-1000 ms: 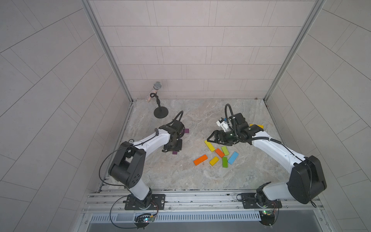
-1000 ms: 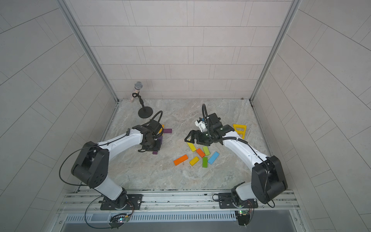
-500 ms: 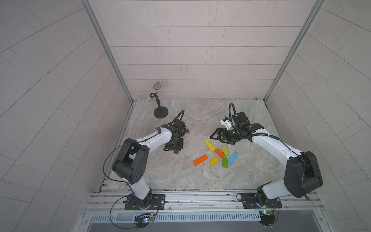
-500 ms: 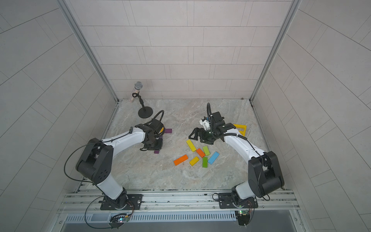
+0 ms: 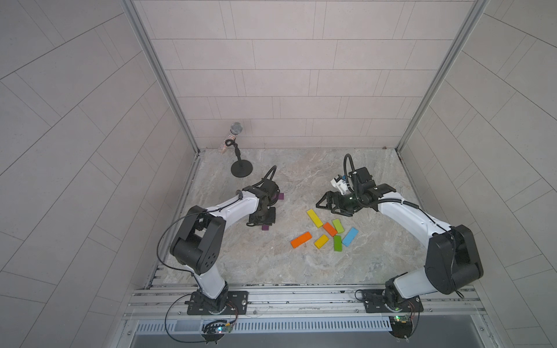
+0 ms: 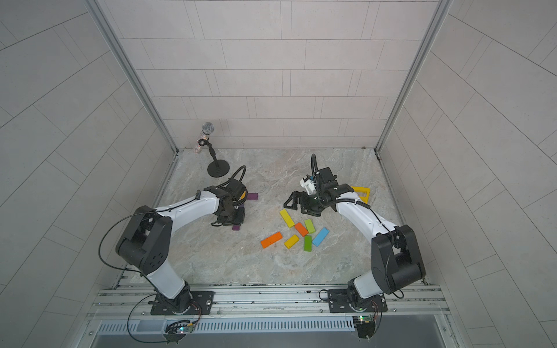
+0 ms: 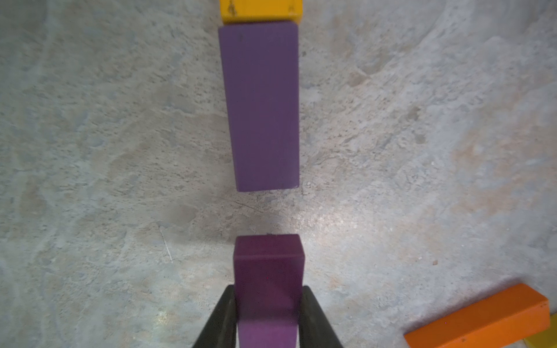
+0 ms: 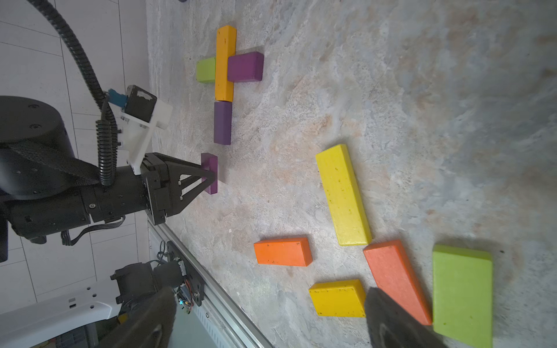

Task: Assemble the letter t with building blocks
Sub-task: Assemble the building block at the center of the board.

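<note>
My left gripper [image 7: 267, 287] is shut on a small purple block [image 7: 268, 265], which it holds low over the table. The block lines up with a purple block [image 7: 262, 105] lying ahead, a gap between them. That one butts against a long yellow block [image 8: 225, 63], which has a lime block [image 8: 206, 70] and another purple block [image 8: 245, 67] at its sides. My right gripper [image 8: 269, 290] is open and empty above the loose blocks. Among those are a long yellow block [image 5: 314, 218], an orange block [image 5: 300, 239] and a light blue block [image 5: 350, 236].
A microphone on a round black stand [image 5: 238, 153] is at the back left. A yellow triangular frame [image 6: 361, 192] lies behind my right arm. Tiled walls close three sides, and a metal rail [image 5: 301, 298] runs along the front edge.
My right arm has drawn its elbow back and its open gripper has shifted slightly. The left gripper has moved slightly to the right with the purple block.
</note>
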